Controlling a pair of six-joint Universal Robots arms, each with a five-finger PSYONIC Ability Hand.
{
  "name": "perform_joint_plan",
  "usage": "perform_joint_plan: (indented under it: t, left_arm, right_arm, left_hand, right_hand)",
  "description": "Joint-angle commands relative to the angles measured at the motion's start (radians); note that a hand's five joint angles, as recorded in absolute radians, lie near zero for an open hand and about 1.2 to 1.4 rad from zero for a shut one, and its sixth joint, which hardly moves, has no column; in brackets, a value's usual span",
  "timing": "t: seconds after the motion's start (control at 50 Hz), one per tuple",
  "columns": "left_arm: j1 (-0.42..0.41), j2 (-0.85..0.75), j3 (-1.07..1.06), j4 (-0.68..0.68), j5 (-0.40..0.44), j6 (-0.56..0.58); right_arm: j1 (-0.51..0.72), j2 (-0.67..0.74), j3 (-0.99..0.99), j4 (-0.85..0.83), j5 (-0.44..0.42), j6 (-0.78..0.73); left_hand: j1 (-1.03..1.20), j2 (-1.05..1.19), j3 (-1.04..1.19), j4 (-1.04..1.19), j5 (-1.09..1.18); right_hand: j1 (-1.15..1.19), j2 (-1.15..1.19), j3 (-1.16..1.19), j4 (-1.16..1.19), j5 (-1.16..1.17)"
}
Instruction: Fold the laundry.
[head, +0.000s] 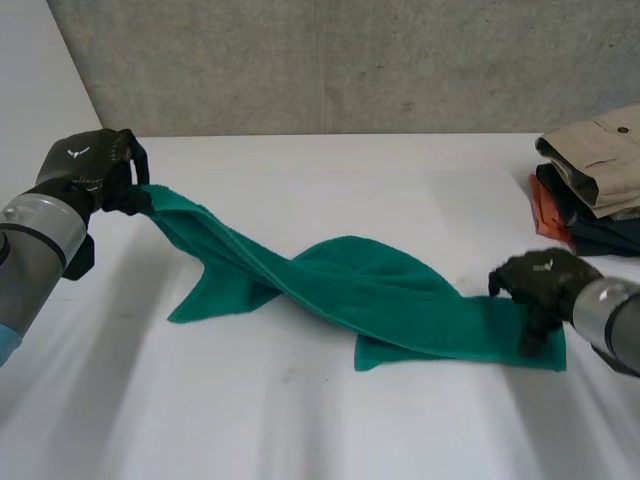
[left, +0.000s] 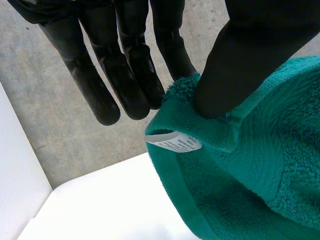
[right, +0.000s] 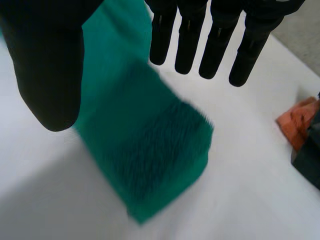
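A teal green towel (head: 350, 285) lies twisted across the white table (head: 300, 420), stretched between my two hands. My left hand (head: 90, 165) holds one corner raised above the table's far left; in the left wrist view the thumb pinches that corner of the towel (left: 260, 165) against the fingers (left: 125, 65), beside a white label (left: 175, 142). My right hand (head: 540, 280) hovers over the towel's other end at the right. Its fingers (right: 220, 40) are straight and apart from the thumb, and the towel end (right: 145, 160) lies flat on the table below them, not gripped.
A pile of folded clothes (head: 595, 170), beige on top of dark blue and orange, sits at the table's far right edge. An orange piece of cloth (right: 300, 122) lies close beside my right hand. A grey concrete wall (head: 350, 60) runs behind the table.
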Motion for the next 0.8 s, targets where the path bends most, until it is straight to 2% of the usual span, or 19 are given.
perform_joint_plan:
  t: [0.02, 0.14, 0.28, 0.36, 0.42, 0.44, 0.54, 0.58, 0.68, 0.8]
  left_arm:
    - [-0.002, -0.01, 0.001, 0.0, 0.0, 0.0]
    - [-0.001, -0.016, -0.001, 0.0, -0.004, 0.0]
    - [-0.002, -0.019, -0.002, 0.0, -0.006, 0.005]
    - [-0.002, -0.019, -0.004, 0.0, -0.006, 0.005]
    - [-0.001, -0.018, -0.004, 0.0, -0.006, 0.005]
    - [-0.001, -0.015, -0.004, -0.002, -0.006, 0.005]
    - [0.008, -0.007, 0.002, -0.014, 0.0, 0.005]
    - [0.016, 0.014, 0.008, -0.043, 0.005, 0.006]
    - [0.042, 0.106, 0.042, -0.19, 0.033, 0.02]
    - [0.077, 0.203, 0.13, -0.405, 0.095, 0.038]
  right_arm:
    - [-0.06, -0.006, 0.184, -0.207, -0.068, -0.142]
    - [-0.08, 0.011, 0.25, -0.353, -0.142, -0.148]
    - [-0.078, 0.069, 0.246, -0.44, -0.16, -0.135]
    - [-0.074, 0.111, 0.233, -0.479, -0.16, -0.132]
    - [-0.075, 0.131, 0.218, -0.519, -0.162, -0.131]
    - [-0.075, 0.132, 0.212, -0.54, -0.159, -0.128]
    - [-0.075, 0.09, 0.164, -0.556, -0.133, -0.096]
    - [-0.075, 0.039, 0.137, -0.525, -0.122, -0.086]
    - [-0.104, -0.162, -0.039, -0.212, -0.121, -0.082]
    - [-0.18, -0.174, -0.348, 0.183, -0.16, -0.089]
  left_hand:
    - [0.246, 0.199, 0.201, 0.196, 0.258]
    - [0.246, 0.199, 0.201, 0.196, 0.258]
    - [0.246, 0.199, 0.201, 0.196, 0.258]
    - [0.246, 0.199, 0.201, 0.196, 0.258]
    - [0.246, 0.199, 0.201, 0.196, 0.258]
    - [0.246, 0.199, 0.201, 0.196, 0.258]
    - [0.246, 0.199, 0.201, 0.196, 0.258]
    - [0.246, 0.199, 0.201, 0.196, 0.258]
    - [0.246, 0.199, 0.201, 0.196, 0.258]
    - [0.246, 0.199, 0.201, 0.196, 0.258]
  right_hand:
    - [0.096, 0.097, 0.095, 0.091, 0.085]
    - [0.066, 0.067, 0.066, 0.061, 0.056]
    - [0.078, 0.079, 0.078, 0.073, 0.068]
    - [0.254, 0.255, 0.254, 0.249, 0.243]
    - [0.585, 0.586, 0.585, 0.58, 0.575]
    - [0.877, 0.878, 0.876, 0.872, 0.866]
    - [0.915, 0.916, 0.915, 0.91, 0.905]
    - [0.915, 0.916, 0.915, 0.91, 0.905]
    - [0.915, 0.916, 0.915, 0.91, 0.905]
    - [0.915, 0.916, 0.915, 0.91, 0.905]
